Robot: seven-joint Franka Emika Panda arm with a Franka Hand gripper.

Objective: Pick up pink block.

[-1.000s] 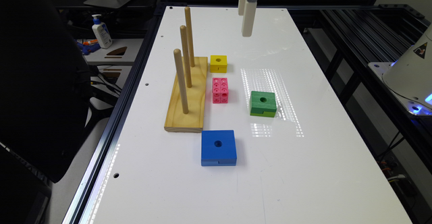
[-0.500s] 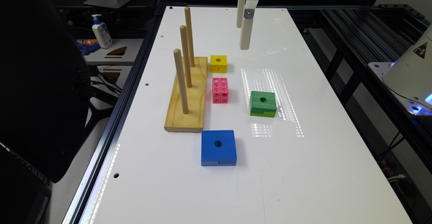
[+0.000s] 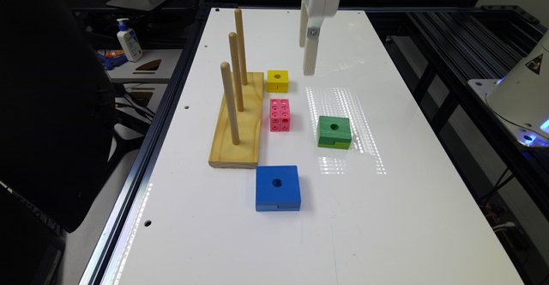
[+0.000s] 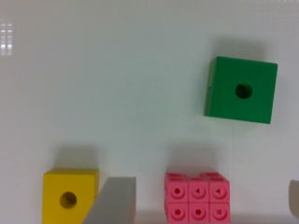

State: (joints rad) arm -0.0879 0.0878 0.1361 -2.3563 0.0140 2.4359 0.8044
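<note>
Pink plastic, the pink block (image 3: 279, 114) lies flat on the white table (image 3: 386, 216) just beside the wooden peg base (image 3: 240, 122), between the yellow block (image 3: 277, 80) and the blue block (image 3: 277, 187), untouched. The gripper (image 3: 309, 40) hangs high above the table, jaws spread wide and empty in the wrist view, likely poised for a descent.

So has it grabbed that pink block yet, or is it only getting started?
Only getting started. Nothing is done yet: the pink block sits untouched on the white table, between the yellow block and the blue block. In hand: the robot's hand hangs open in the air above the table, past the yellow block. Left to do: move over the pink block, lower, close on it and lift.
</note>
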